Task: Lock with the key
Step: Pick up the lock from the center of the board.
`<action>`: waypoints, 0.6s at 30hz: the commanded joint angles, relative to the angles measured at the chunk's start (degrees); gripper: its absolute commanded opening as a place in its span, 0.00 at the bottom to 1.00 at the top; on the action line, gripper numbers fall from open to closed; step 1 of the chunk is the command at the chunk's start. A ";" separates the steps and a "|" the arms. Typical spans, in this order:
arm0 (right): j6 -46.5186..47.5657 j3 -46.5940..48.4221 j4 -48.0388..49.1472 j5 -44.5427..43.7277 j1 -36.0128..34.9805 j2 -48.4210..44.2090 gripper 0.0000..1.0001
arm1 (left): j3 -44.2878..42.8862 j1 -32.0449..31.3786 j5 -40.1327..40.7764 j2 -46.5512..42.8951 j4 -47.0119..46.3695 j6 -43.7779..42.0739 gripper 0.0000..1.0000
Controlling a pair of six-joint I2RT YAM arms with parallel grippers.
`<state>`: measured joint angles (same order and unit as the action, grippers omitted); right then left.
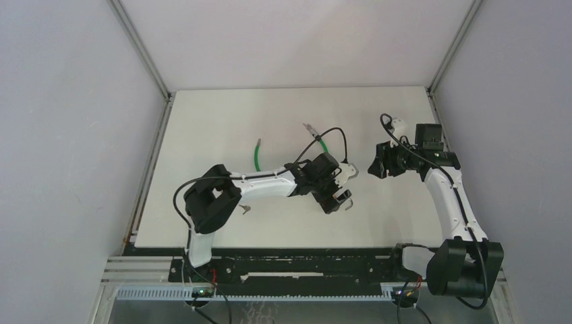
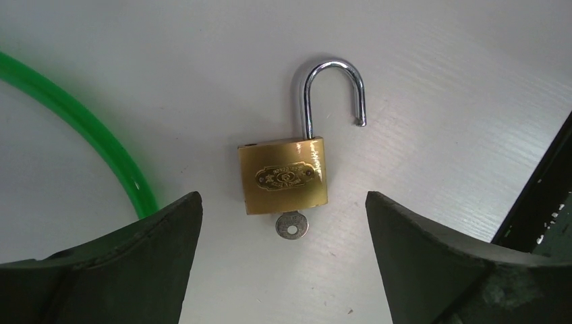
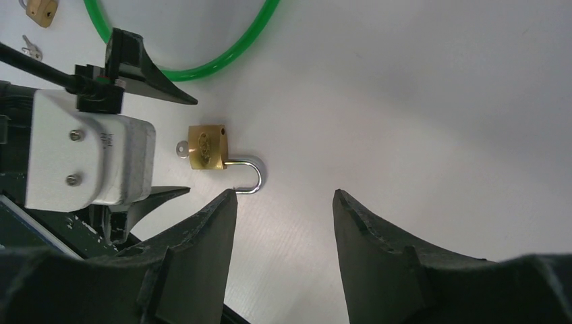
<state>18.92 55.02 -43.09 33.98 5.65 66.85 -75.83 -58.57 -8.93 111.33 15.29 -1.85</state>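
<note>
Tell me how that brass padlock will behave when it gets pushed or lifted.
The brass padlock lies flat, so it will likely slide on the smooth table rather than roll or tip. Looks solid metal: probably heavy for its size. Its open shackle may swing, and the inserted key could snag.

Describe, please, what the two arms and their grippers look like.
The left arm and right arm have white links, black joints and loose black cables. The left gripper and right gripper are black with dark, curved, tapering fingers; the left carries a white block with two screws.

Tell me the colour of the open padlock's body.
Brass gold padlock, clearest in the left wrist view.
</note>
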 commanded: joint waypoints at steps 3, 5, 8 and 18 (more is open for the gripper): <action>-0.47 0.05 0.98 1.77 0.64 -1.84 0.63 | -4.62 -0.35 0.76 2.75 1.89 1.44 0.94; -0.38 0.08 0.92 1.94 0.76 -1.98 0.62 | -5.10 -0.57 1.09 3.35 2.09 1.83 0.93; -0.21 0.03 0.72 2.26 0.94 -1.99 0.63 | -5.31 -0.94 1.51 3.88 2.03 1.91 0.88; 0.09 0.02 0.38 2.69 1.34 -2.45 0.62 | -5.94 -2.18 4.48 6.44 2.76 1.96 0.73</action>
<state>18.98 55.02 -43.18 35.27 6.55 66.06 -79.59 -60.05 -6.02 116.77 17.28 -0.84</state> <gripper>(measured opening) 0.623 0.763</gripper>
